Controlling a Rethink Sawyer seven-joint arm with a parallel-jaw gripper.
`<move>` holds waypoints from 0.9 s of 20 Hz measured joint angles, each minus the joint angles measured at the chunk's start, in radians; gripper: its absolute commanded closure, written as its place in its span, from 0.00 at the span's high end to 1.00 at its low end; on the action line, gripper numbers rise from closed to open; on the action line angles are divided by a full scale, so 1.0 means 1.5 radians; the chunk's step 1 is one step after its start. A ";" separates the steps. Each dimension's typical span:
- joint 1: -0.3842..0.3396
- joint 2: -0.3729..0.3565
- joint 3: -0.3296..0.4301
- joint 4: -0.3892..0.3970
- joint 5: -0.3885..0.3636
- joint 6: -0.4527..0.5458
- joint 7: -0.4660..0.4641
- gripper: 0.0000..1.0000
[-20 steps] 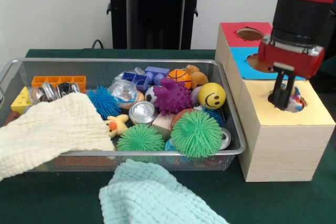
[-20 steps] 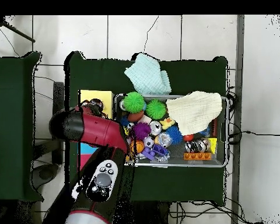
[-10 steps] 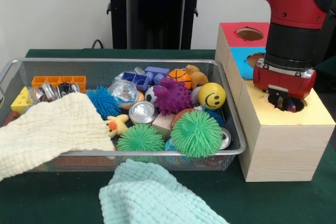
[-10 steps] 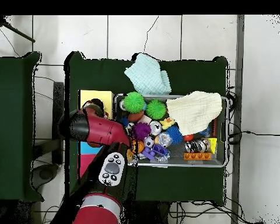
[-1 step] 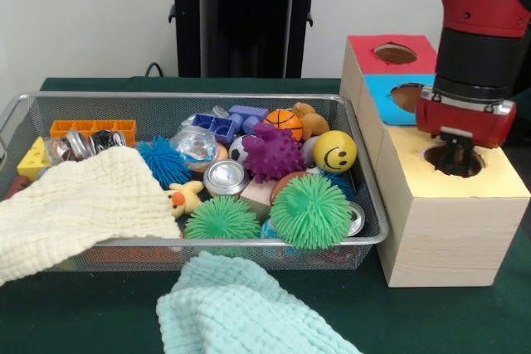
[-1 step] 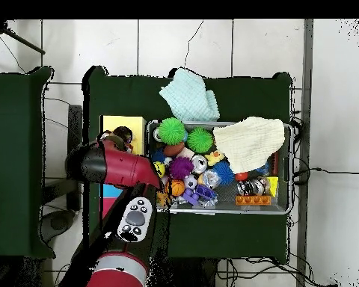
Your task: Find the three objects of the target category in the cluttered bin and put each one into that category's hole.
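Observation:
My gripper [image 5: 455, 155] reaches into the round hole [image 5: 455, 163] in the yellow top of the wooden box [image 5: 448, 221]; nothing shows in it. The box also has a blue section with a hole [image 5: 406, 97] and a red section with a hole [image 5: 394, 53]. The wire bin [image 5: 191, 99] holds two green spiky balls [image 5: 310, 210] [image 5: 221, 218], a purple spiky toy [image 5: 272, 153], a yellow smiley ball [image 5: 334, 151], a small basketball [image 5: 284, 122], a blue spiky ball [image 5: 163, 161] and a metal can [image 5: 226, 177]. In the overhead view the arm [image 6: 111, 163] covers the gripper beside the yellow box top [image 6: 123, 122].
A cream cloth [image 5: 79, 209] drapes over the bin's left front corner. A mint cloth [image 5: 241, 308] lies on the table in front of the bin. An orange brick [image 5: 93, 128], a cheese wedge [image 5: 33, 157] and blue bricks [image 5: 224, 126] sit at the bin's back.
A second ago a multicoloured object showed at the gripper in the yellow hole; it is gone from sight. The gripper dipped lower, into the hole.

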 measured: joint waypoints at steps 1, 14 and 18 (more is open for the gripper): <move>0.001 -0.002 0.000 0.000 0.000 0.001 0.000 0.00; 0.024 -0.024 -0.034 0.001 -0.003 0.060 0.000 0.00; 0.025 -0.051 -0.043 0.000 -0.008 0.114 0.000 0.00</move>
